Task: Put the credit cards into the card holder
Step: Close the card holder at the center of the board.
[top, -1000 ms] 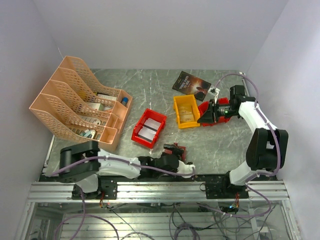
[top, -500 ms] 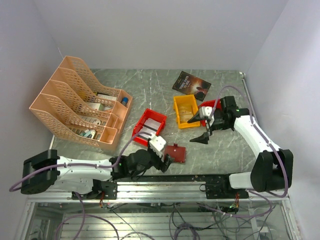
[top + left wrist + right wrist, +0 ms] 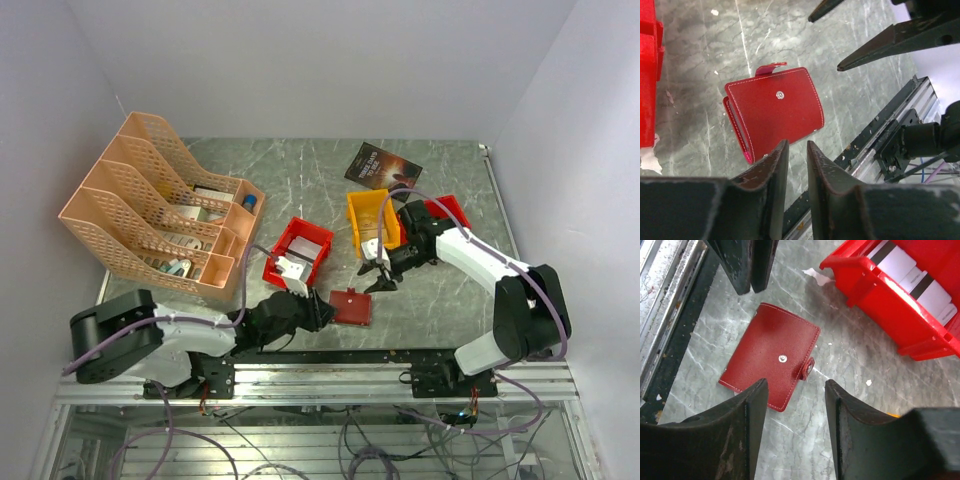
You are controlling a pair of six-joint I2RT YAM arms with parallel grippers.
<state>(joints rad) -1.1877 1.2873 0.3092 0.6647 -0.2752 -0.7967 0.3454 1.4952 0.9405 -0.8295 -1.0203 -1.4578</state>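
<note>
Cards (image 3: pixel 900 262) (pale, dark-striped) lay in the red bin (image 3: pixel 880 296). Next came the left gripper (image 3: pixel 796 150), fingers narrowly parted and empty, then the folded card holder (image 3: pixel 774 111) flat on the table (image 3: pixel 860 105) — the right gripper (image 3: pixel 792 390) hung above it, fingers spread, holding nothing.

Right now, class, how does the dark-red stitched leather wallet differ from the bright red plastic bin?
The dark-red stitched leather wallet lies flat and folded shut; the bright red plastic bin stands open-topped with raised walls. The bin holds white striped cards; the wallet shows none. The wallet's red is deeper than the bin's. Both rest on the grey marbled table.
</note>
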